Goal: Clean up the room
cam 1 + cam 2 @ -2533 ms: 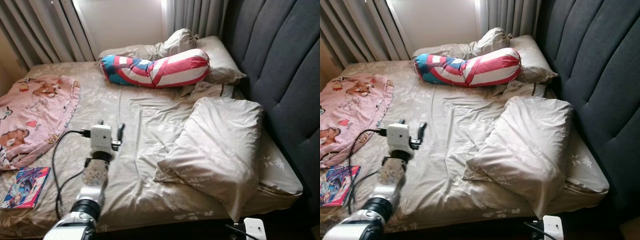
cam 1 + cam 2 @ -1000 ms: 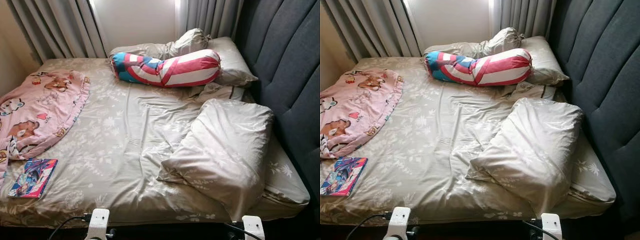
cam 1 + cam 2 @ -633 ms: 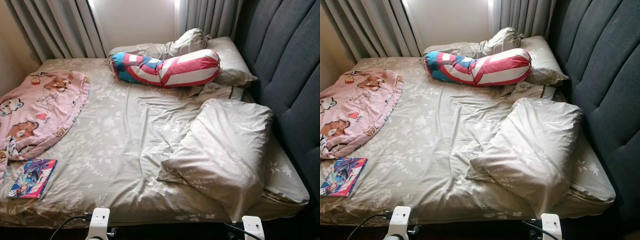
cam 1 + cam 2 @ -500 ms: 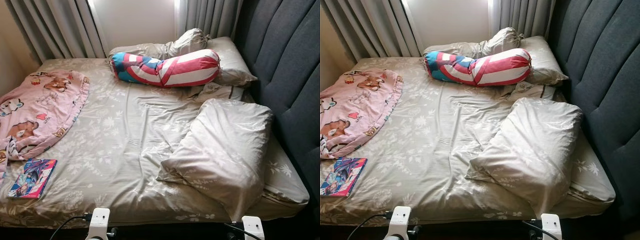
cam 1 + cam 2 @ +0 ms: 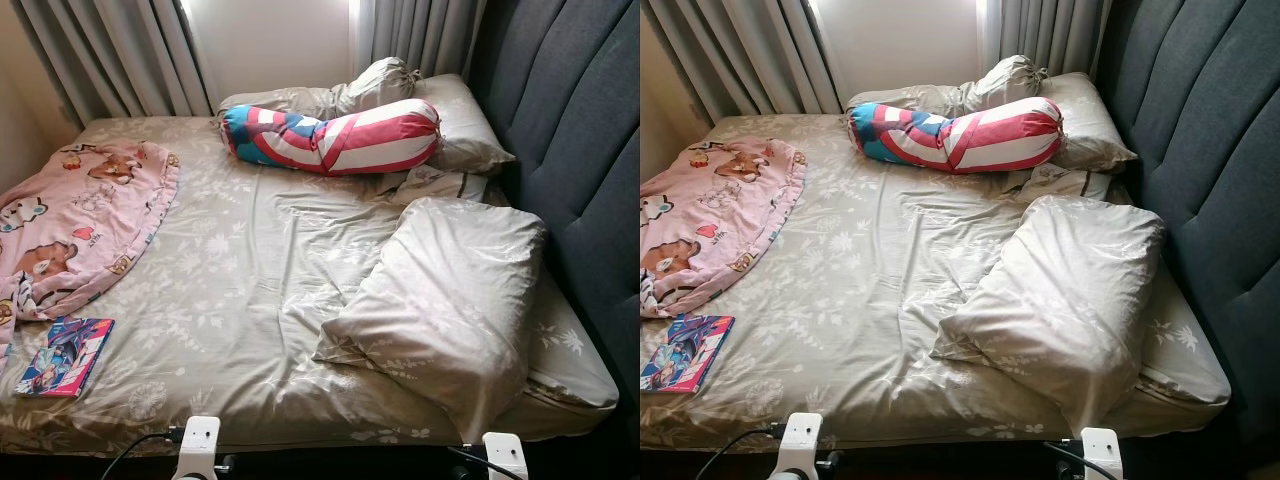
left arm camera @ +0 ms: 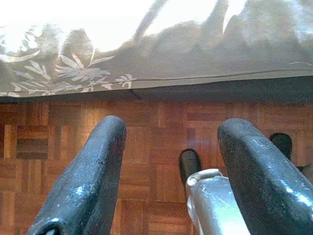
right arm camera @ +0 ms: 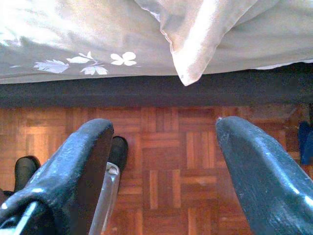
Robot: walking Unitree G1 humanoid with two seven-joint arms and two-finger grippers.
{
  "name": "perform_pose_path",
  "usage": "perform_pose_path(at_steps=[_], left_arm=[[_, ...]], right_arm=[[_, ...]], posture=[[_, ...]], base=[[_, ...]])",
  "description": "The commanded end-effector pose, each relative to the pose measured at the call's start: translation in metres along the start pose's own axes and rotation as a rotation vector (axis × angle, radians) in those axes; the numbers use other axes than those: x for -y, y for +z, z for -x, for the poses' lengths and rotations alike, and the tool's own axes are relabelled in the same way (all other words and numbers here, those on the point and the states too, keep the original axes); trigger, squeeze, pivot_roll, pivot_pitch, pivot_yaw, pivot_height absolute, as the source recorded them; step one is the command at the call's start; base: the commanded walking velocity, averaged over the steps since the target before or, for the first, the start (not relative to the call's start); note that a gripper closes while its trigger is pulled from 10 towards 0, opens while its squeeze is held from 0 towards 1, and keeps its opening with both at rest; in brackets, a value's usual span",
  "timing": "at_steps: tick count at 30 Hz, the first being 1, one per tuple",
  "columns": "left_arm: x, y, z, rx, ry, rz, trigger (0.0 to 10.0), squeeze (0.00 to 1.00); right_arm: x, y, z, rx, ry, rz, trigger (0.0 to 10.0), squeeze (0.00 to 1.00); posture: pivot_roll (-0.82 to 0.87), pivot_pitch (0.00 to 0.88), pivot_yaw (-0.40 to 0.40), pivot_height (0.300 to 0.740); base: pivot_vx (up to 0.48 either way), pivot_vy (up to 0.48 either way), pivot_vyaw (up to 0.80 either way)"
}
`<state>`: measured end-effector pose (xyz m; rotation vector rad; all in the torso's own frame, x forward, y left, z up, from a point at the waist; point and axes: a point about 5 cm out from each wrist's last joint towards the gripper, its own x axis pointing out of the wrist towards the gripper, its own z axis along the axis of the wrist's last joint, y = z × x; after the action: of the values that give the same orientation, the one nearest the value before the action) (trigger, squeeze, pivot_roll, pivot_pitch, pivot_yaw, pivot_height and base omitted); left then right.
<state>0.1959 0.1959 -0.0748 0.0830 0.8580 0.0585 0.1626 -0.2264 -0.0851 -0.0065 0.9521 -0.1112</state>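
Observation:
A bed (image 5: pixel 240 290) with a beige floral sheet lies before me. A big beige pillow (image 5: pixel 450 300) lies askew at its right front. A red, white and blue bolster (image 5: pixel 335 137) lies across the far end, in front of more beige pillows (image 5: pixel 455 120). A pink cartoon blanket (image 5: pixel 75 215) is bunched on the left side, and a colourful book (image 5: pixel 65 355) lies near the front left corner. Both arms hang low below the bed's front edge. My left gripper (image 6: pixel 171 161) and right gripper (image 7: pixel 166 161) are open over the parquet floor, holding nothing.
A dark padded headboard (image 5: pixel 580 170) rises along the right side. Grey curtains (image 5: pixel 110 60) and a bright window stand behind the bed. The parquet floor (image 7: pixel 181 147) runs under the bed's front edge, where a corner of the big pillow (image 7: pixel 190 44) hangs over.
My left arm, stretched over the bed 2.5 s ago, has dropped below the front edge. The camera has shifted a little. Nothing has moved in the last second.

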Motion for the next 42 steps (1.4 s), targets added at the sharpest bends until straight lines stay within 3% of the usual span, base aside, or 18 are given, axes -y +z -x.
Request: perform_pose_path(at_steps=[1, 27, 42], left_arm=[[-0.0019, -0.0041, 0.0009, -0.013, 0.008, 0.023, 10.0, 0.00], [-0.0015, -0.0073, 0.0019, -0.016, -0.001, 0.043, 10.0, 0.00], [-0.0026, -0.0055, 0.0015, -0.011, -0.002, 0.044, 10.0, 0.00]], right_arm=[[0.0010, -0.0018, 0.0004, -0.009, 0.001, -0.001, 10.0, 0.00], [-0.0003, -0.0043, 0.0010, -0.015, 0.024, 0.019, 10.0, 0.00], [-0.0012, -0.0031, 0.0006, -0.012, 0.023, 0.009, 10.0, 0.00]], posture=[[0.05, 0.000, -0.002, 0.740], [0.05, 0.000, -0.003, 0.740], [0.05, 0.000, 0.002, 0.740]], base=[[0.000, 0.000, 0.00], [0.000, 0.000, 0.00], [0.272, 0.000, 0.00]])
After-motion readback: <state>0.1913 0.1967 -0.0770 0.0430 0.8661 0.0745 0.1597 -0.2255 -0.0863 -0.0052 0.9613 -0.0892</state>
